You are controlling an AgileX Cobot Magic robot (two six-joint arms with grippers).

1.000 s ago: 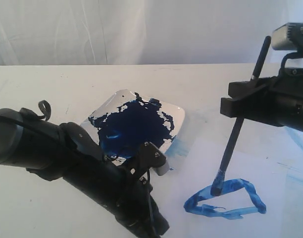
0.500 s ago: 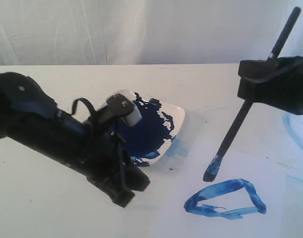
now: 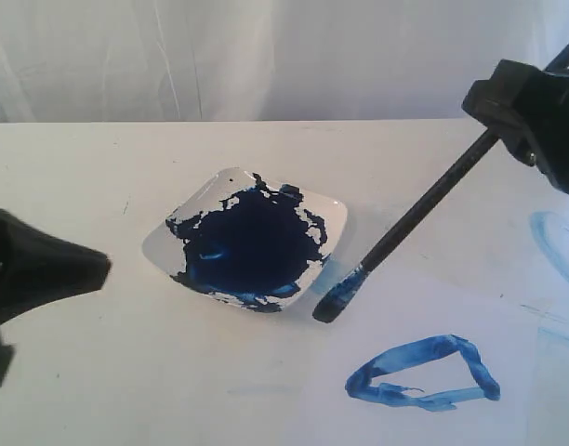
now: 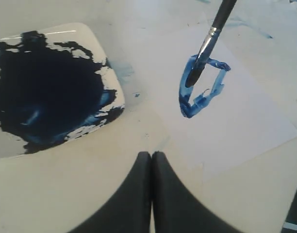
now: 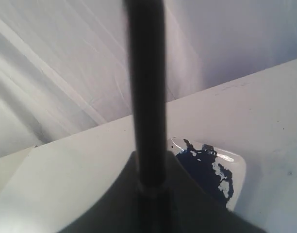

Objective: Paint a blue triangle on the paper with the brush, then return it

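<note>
– While the right gripper (image 3: 524,100) hung over the right side of the worktop (image 3: 89,177), what did its jaws hold?
– The brush (image 3: 410,218), clamped high on the black handle. The shaft slanted down and to the left. Its blue-stained tip ended just beside the near right corner of the paint dish (image 3: 338,216), close to the paper (image 3: 512,321). Could not tell whether the tip touched the surface.
– And the blue triangle (image 3: 422,376)?
– Closed, streaky outline on the paper, nearer the camera than the brush tip and apart from it in the exterior view. The dish was mostly covered in dark blue paint.
– Left gripper (image 4: 152,191)?
– Raised at the left edge, well apart from the dish. Jaws pressed together, nothing between them.
</note>
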